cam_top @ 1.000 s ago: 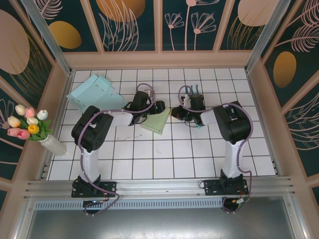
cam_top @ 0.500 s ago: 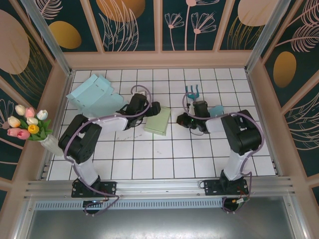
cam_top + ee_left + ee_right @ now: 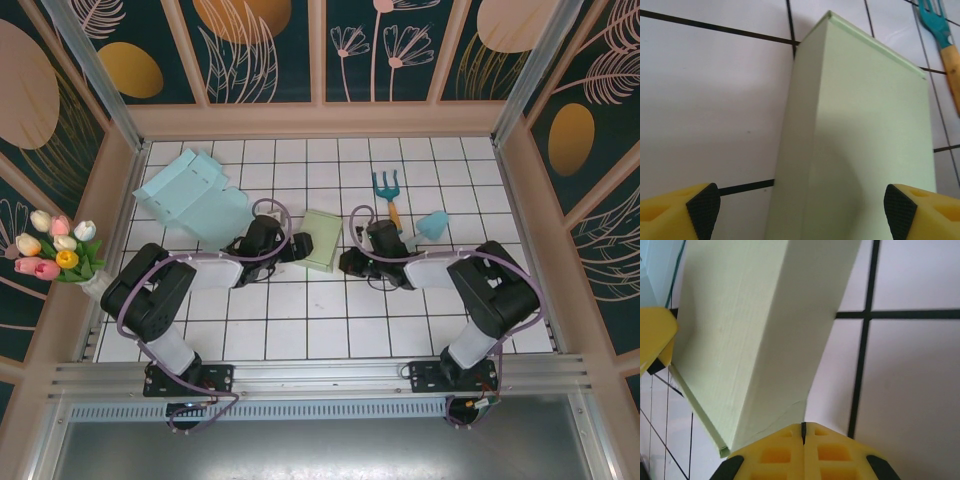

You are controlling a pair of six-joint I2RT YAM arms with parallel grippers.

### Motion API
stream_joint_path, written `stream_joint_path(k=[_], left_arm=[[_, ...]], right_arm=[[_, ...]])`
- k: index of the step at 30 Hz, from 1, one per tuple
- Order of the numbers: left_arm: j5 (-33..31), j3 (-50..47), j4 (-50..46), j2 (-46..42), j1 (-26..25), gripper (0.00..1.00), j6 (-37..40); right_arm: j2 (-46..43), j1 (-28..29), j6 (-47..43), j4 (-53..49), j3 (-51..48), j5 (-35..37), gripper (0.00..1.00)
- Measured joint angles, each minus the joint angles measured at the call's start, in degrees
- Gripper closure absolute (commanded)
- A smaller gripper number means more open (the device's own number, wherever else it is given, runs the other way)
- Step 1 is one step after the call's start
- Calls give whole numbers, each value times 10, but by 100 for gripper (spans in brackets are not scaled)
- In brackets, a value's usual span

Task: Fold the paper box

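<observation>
The folded pale green paper box (image 3: pixel 322 240) lies flat on the white tiled table (image 3: pixel 300 320) between both arms. My left gripper (image 3: pixel 297 246) sits at its left side, jaws wide open, and in the left wrist view the box (image 3: pixel 860 145) fills the space between the yellow fingertips (image 3: pixel 695 210). My right gripper (image 3: pixel 347 262) rests at the box's right side. In the right wrist view its yellow fingers (image 3: pixel 780 450) are pressed together with nothing between them, just short of the box's corner (image 3: pixel 760 340).
A flat light blue box blank (image 3: pixel 192 192) lies at the back left. A teal garden fork with a wooden handle (image 3: pixel 388 195) and a teal scoop (image 3: pixel 433 223) lie at the back right. A vase of tulips (image 3: pixel 62 255) stands at the left edge.
Both grippers drew back toward the near side and lowered beside the box. The box settled flat, a little further back. The fork and scoop, earlier behind the right arm, are uncovered.
</observation>
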Motion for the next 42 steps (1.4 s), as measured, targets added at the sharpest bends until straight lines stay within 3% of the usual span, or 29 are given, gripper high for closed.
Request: stream_joint_path(k=[14,20,26,30,34,35,38,42], left_arm=[[53,-48,107,10,-15,14,-60],[28,-65,173,23,-25,14,-104],[-20,-37,142,29,-27,12,-107],[-38,-3,93,29,-23,12,-99],[-76,1,36,9,-3,10,-91],[-89,0,23,-2,2,10,-89],[-119,-11,4,-41,7,11,-85],[-101,-63,32,-91,6,12,-97]], right_arm=[[47,24,39,65,-2,-9,100],[51,45,95,127,-28,-18,100],[55,77,130,147,-33,-14,100],[38,87,125,139,-36,28,99],[-22,87,103,90,-37,101,90],[-42,86,94,71,-37,126,85],[-102,83,62,17,-37,200,52],[-148,64,0,-29,-34,273,43]])
